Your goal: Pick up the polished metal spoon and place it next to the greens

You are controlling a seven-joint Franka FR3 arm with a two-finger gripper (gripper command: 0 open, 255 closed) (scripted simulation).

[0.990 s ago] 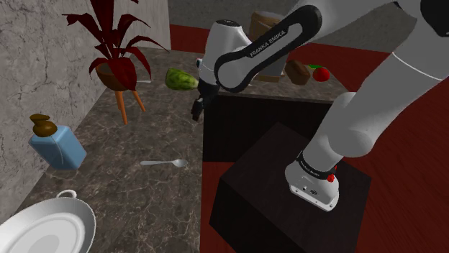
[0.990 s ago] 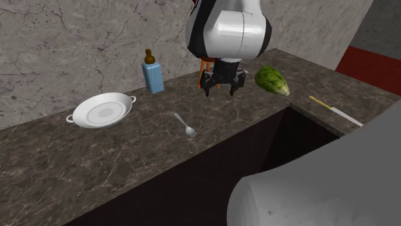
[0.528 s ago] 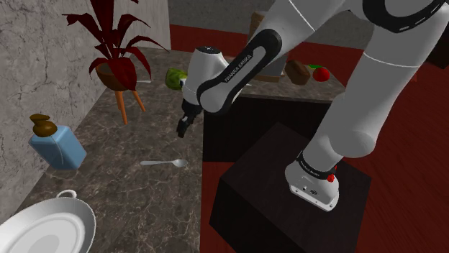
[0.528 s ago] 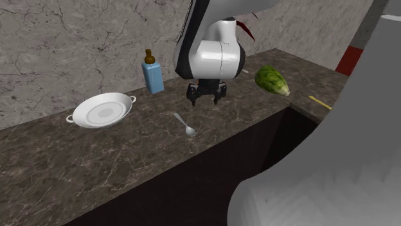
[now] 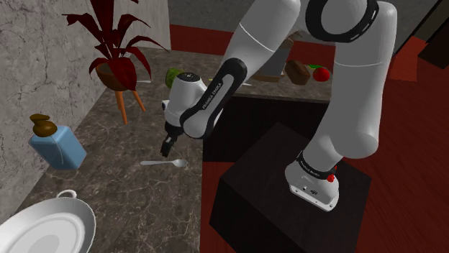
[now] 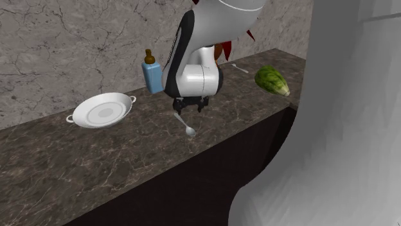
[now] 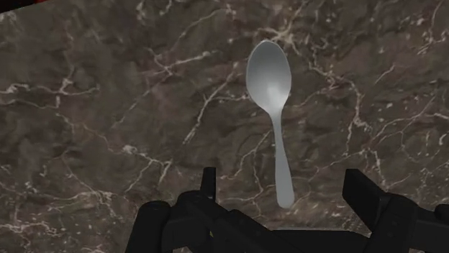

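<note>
A shiny grey metal spoon [image 5: 166,163] lies flat on the dark marble counter [image 5: 108,187] near its front edge. It also appears in the second exterior view as the spoon [image 6: 186,126]. My gripper [image 5: 167,148] hangs just above the spoon, open and holding nothing. In the wrist view the spoon [image 7: 270,86] points its bowl away from the gripper [image 7: 282,180], and its handle end lies between the two spread fingers without touching them. The greens [image 6: 272,81], a lumpy green head, rest farther along the counter at the second exterior view's right, and the greens [image 5: 173,77] are in full view there.
A red-leaved potted plant [image 5: 115,65] stands by the marble wall. A blue bottle [image 5: 57,146] with a brown stopper and a white handled dish [image 5: 43,231] sit on the counter at the shoulder view's left. The counter edge drops off beside the spoon.
My arm has swung along the counter from beside the greens toward the spoon, and the gripper has come down to just above it. The spoon has not moved.
</note>
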